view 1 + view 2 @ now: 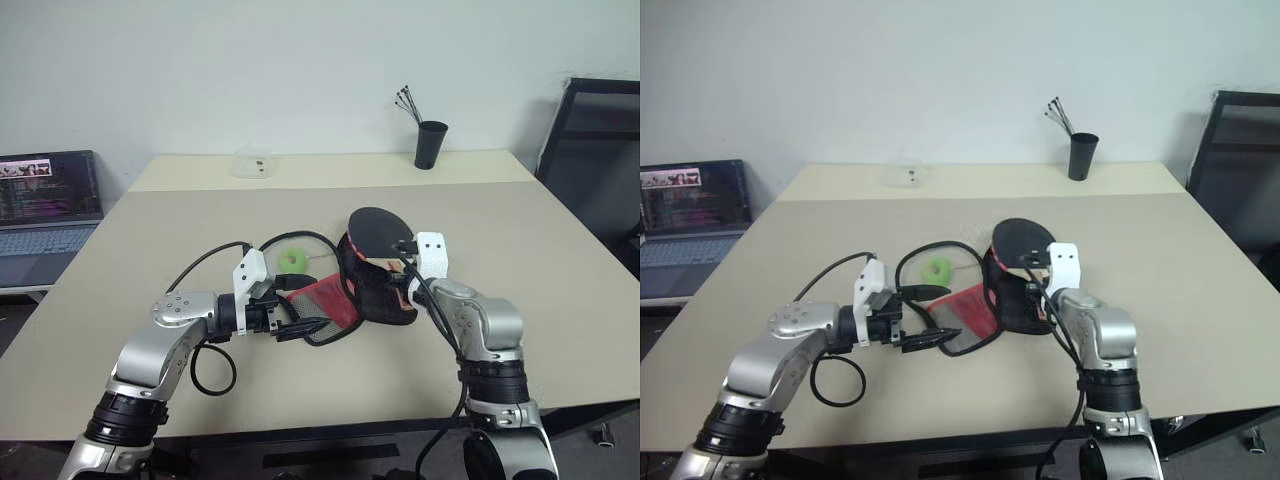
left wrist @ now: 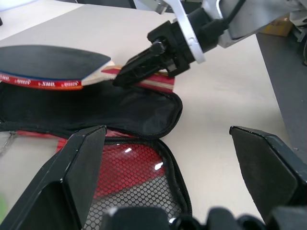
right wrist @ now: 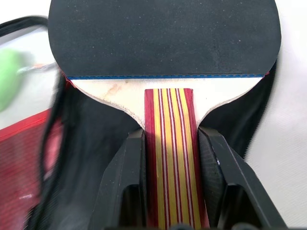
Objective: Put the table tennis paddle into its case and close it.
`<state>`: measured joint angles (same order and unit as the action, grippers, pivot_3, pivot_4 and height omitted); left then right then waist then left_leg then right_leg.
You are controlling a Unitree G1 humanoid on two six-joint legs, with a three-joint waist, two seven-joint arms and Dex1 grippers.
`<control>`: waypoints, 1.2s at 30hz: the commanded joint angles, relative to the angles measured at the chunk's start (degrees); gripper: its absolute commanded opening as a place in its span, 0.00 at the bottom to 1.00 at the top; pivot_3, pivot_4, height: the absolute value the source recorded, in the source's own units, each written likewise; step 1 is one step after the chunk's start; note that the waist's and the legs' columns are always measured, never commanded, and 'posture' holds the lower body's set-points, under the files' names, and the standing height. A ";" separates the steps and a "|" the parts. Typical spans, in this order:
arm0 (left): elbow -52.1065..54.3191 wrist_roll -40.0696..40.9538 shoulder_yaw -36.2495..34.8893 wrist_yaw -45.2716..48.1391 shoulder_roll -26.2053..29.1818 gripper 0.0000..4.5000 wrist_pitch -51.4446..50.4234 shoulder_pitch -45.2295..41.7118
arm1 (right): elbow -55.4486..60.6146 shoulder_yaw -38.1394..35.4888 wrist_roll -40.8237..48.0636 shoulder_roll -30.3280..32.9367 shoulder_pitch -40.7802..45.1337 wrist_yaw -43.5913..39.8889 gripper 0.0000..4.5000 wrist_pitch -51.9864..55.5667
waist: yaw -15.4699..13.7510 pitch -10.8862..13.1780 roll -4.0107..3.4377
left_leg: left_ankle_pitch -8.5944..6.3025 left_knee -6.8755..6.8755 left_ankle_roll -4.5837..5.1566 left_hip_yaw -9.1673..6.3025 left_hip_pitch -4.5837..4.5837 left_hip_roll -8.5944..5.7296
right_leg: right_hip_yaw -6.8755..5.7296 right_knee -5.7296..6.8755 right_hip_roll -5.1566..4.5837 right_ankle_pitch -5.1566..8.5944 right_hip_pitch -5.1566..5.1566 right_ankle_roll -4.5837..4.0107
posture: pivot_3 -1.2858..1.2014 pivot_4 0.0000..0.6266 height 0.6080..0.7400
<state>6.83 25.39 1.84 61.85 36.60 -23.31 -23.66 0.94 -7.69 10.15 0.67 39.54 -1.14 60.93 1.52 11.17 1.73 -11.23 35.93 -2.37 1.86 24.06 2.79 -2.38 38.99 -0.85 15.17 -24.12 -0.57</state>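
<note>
The table tennis paddle [image 3: 164,43] is held by its striped red-and-pale handle between the two black fingers of the right end effector [image 3: 169,177], which are closed against the handle's two sides. The paddle's black round face is seen above the open black flap of the case [image 2: 120,108], over the middle of the beige counter [image 1: 560,300]; whether the blade touches the fabric cannot be told.

The case lies open on the counter, its black part under the paddle and its red mesh part [image 2: 129,177] toward the left arm. A lime-green tag [image 1: 293,260] lies on the counter just beside the case, with a black cord looping near it.

The left end effector [image 2: 168,167] is spread wide and holds nothing; its fingers stand over the red mesh part's edge.

At the counter's far edge a black cup [image 1: 431,144] with thin sticks and a small clear container [image 1: 252,162] are noted. A laptop [image 1: 45,205] stands beyond the counter's left side.
</note>
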 commanded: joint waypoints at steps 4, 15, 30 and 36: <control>3.13 0.99 -1.48 -0.71 0.41 1.00 0.25 0.47 | 0.57 1.01 0.12 -1.03 1.35 0.78 0.24 -2.86 | 0.11 0.00 0.00 | 0.00 -0.02 0.00 0.00 0.00 0.06 | 0.00 0.01 0.01 0.00 -0.02 -0.01 | 0.52 0.24 1.00; 3.33 1.29 -1.37 -1.17 0.39 1.00 0.36 0.75 | 4.30 3.36 0.46 -3.81 -0.92 1.99 0.24 -0.10 | 0.16 0.00 0.00 | 0.00 -0.02 0.00 -0.01 -0.01 0.05 | 0.00 0.02 0.02 0.00 -0.03 -0.01 | 0.52 0.24 1.00; 3.24 1.10 -0.95 -1.72 -0.07 1.00 0.64 1.09 | 2.19 3.40 -0.56 -3.97 -3.14 3.63 0.24 -0.62 | 0.16 0.00 0.00 | 0.00 -0.02 0.00 -0.01 -0.01 0.05 | 0.00 0.01 0.02 0.00 -0.02 0.00 | 0.52 0.24 1.00; 3.35 1.06 -0.90 -1.96 -0.15 1.00 0.71 1.38 | 1.74 3.14 -0.15 -5.89 -2.34 4.52 0.65 -1.14 | 0.16 -0.01 0.01 | 0.00 -0.02 0.00 -0.01 -0.01 0.05 | 0.00 0.01 0.02 0.00 -0.02 0.00 | 0.52 0.24 1.00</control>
<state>8.03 25.92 1.84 60.13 36.57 -23.34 -22.20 1.39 -4.47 9.65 -4.61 36.02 2.97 60.57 1.68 11.16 1.74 -11.24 35.91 -2.37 1.84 24.05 2.84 -2.38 39.00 -0.83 15.16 -24.14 -0.57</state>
